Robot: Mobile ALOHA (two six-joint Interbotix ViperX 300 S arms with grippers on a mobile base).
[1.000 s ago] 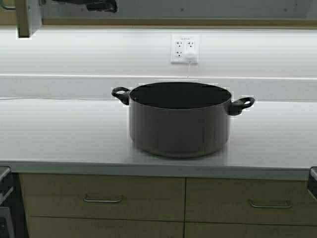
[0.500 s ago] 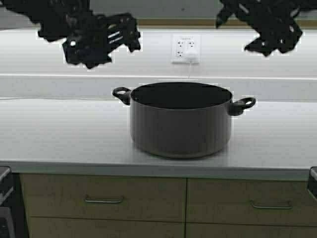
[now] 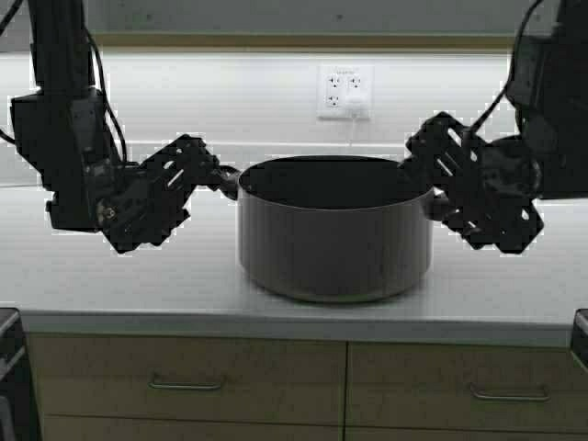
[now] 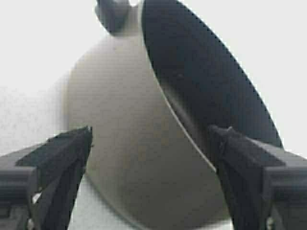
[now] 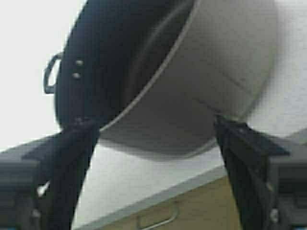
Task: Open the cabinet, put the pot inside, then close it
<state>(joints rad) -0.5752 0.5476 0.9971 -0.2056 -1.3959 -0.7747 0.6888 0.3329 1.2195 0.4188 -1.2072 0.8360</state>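
The pot [image 3: 335, 239], wide and dark grey with no lid, stands on the white counter [image 3: 110, 276]. My left gripper [image 3: 209, 175] hangs open at its left loop handle [image 3: 227, 179]. My right gripper [image 3: 432, 179] is open at the right rim, hiding that handle. In the left wrist view the pot wall [image 4: 139, 143] fills the gap of the open left gripper [image 4: 149, 132]. In the right wrist view the open right gripper [image 5: 154, 122] frames the pot [image 5: 192, 96] from its other side. The cabinet doors are out of view; only a tan strip [image 3: 276, 40] runs along the top.
A wall outlet with a white plug [image 3: 344, 92] sits behind the pot. Tan drawers with bar pulls [image 3: 188, 384] [image 3: 510, 395] lie below the counter edge. Bare counter stretches to both sides of the pot. A dark appliance corner [image 3: 7, 367] shows at lower left.
Both arms have come down from the top of the view to either side of the pot. The pot stays where it stood.
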